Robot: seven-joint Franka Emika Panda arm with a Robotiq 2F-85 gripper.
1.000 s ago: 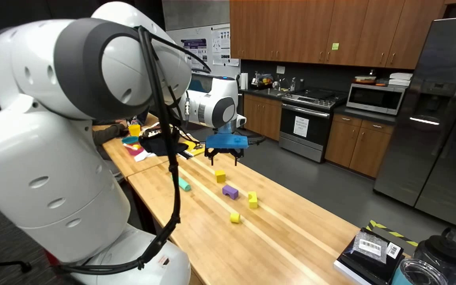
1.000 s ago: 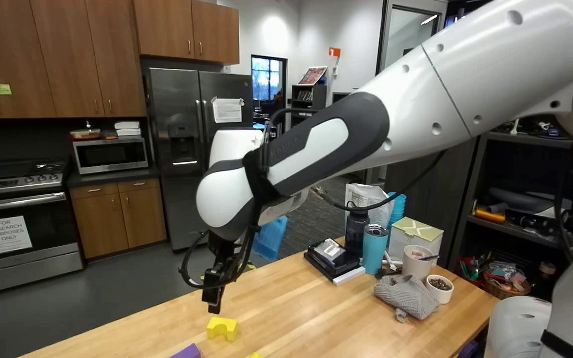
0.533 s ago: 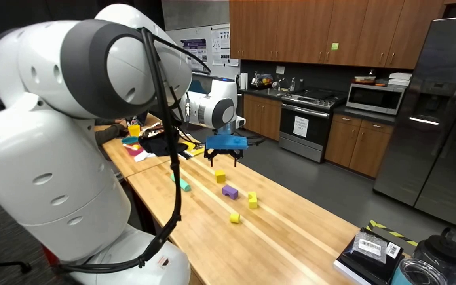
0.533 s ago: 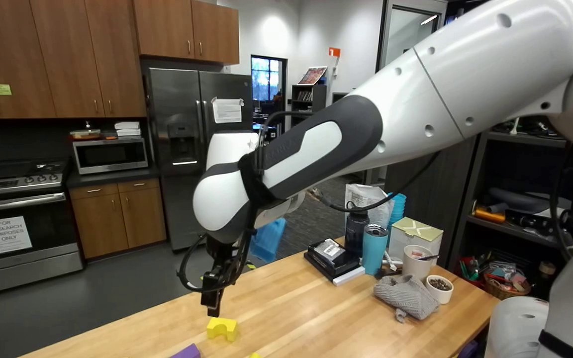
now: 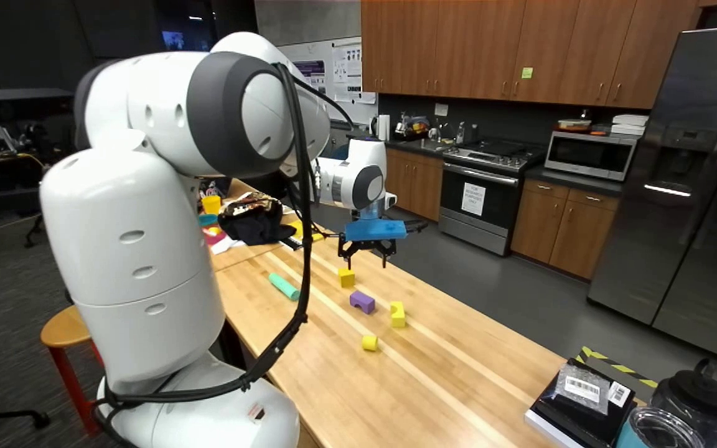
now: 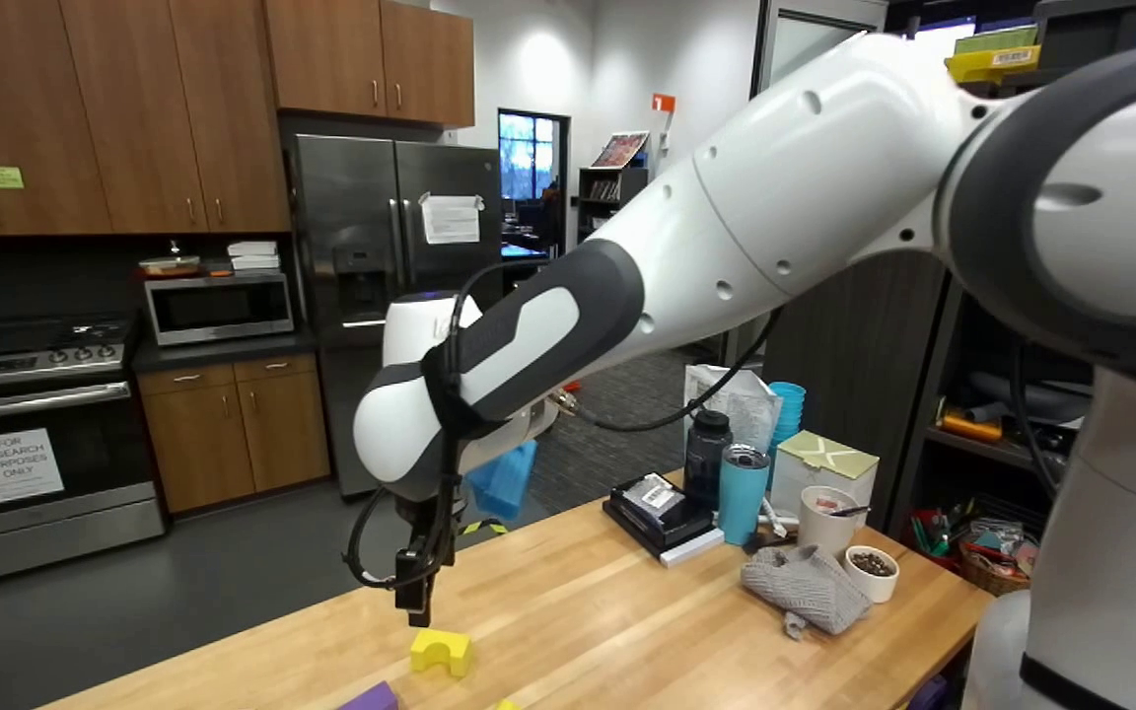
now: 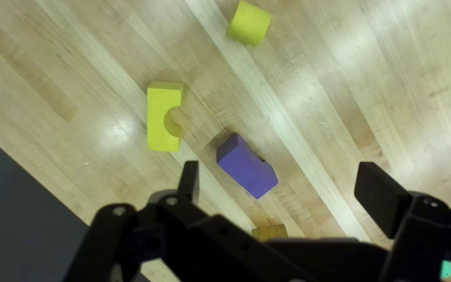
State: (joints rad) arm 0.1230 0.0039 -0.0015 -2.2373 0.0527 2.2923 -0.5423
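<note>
The gripper [image 5: 366, 267] is wide and empty over the table [image 5: 396, 398]; the purple block [image 7: 248, 168] sits between its long edges; this looks like reaching; grabbing would need lining up, then lowering.

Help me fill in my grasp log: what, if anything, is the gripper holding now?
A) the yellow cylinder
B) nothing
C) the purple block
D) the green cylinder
B: the gripper hangs above the table with its fingers spread wide and nothing clasped between them; the purple block, seen beyond them in the wrist view, lies on the table.
</note>
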